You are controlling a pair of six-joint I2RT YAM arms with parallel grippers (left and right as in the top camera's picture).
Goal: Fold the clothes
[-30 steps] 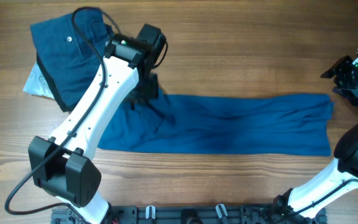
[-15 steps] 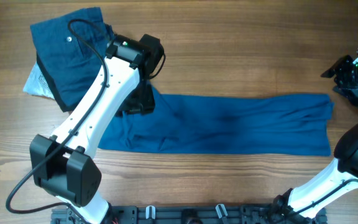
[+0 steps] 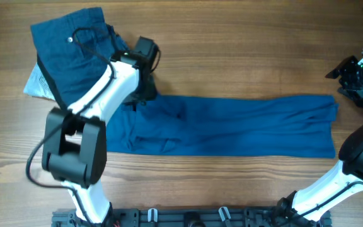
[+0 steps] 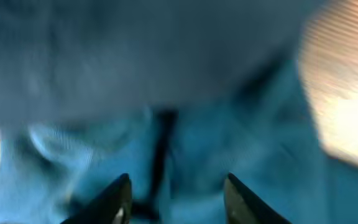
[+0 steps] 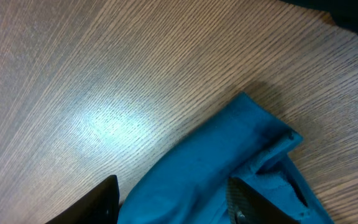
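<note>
The blue shirt (image 3: 232, 126) lies folded into a long strip across the middle of the table. The darker navy trousers (image 3: 65, 53) lie folded at the back left, with a small pale button showing. My left gripper (image 3: 141, 96) is down at the shirt's upper left end; in the blurred left wrist view its fingers (image 4: 178, 190) are open with blue fabric (image 4: 185, 137) close beneath them. My right gripper (image 3: 344, 83) hovers at the far right just beyond the shirt's right end; its fingers (image 5: 171, 196) are open over the fabric's corner (image 5: 229, 155), gripping nothing.
A pale grey-white cloth (image 3: 35, 85) sticks out from under the trousers at the left. Bare wooden tabletop (image 3: 244, 50) lies behind the shirt. A rail with clips (image 3: 194, 217) runs along the front edge.
My left arm's elbow has swung inward and its gripper has shifted slightly over the shirt's left end, where the fabric is a little rumpled. The right arm has not moved.
</note>
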